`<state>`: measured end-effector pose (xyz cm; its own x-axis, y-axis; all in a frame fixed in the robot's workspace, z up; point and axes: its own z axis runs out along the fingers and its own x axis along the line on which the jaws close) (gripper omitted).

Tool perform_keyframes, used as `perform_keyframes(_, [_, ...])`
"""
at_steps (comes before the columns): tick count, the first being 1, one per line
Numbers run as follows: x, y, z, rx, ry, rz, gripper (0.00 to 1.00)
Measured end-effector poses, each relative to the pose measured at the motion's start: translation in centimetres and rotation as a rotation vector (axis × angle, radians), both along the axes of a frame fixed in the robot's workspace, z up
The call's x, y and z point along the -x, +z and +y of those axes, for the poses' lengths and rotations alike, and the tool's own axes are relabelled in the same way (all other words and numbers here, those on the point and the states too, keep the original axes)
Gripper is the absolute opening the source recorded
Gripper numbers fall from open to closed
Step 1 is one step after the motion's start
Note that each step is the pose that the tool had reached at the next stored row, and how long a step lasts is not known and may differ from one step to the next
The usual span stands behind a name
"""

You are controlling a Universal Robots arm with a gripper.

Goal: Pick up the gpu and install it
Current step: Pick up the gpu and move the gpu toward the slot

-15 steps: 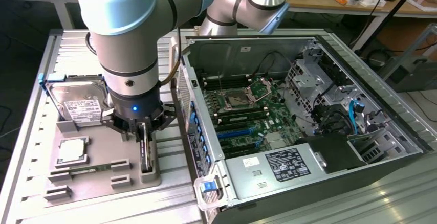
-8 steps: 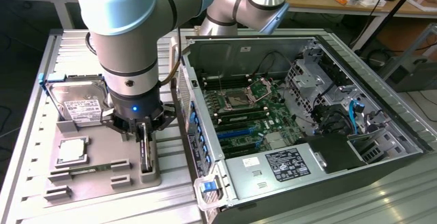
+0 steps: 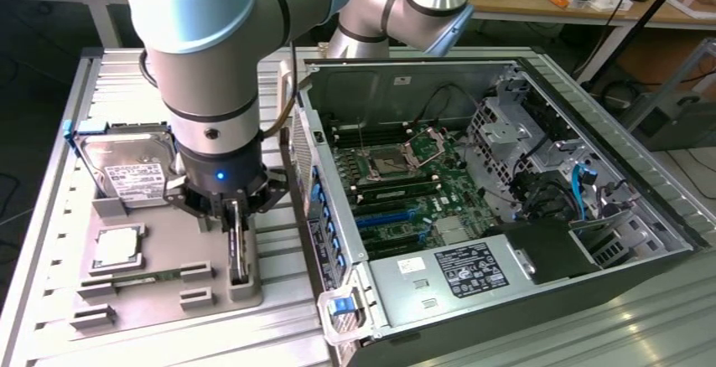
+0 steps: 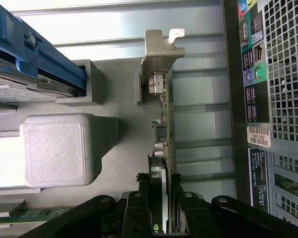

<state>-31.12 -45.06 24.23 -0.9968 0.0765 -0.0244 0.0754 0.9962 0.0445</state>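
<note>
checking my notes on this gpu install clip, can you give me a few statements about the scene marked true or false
1. The pincer is closed on the gpu. True.
2. The gpu is seated in the motherboard. False: it stands on edge in the grey tray, outside the computer case.
3. A hard drive sits in the same tray, on the exterior view's left of the gpu. True.
4. The computer case has its side panel on. False: the side is open and the motherboard shows inside.
5. The gpu's metal bracket is at the end away from the pincer. True.
</note>
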Motion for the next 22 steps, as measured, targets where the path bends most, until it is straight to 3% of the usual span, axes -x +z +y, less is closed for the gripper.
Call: perform_keyframes(22, [0.00,0.21,0.00,0.0000,0.000,-0.0001,0.27])
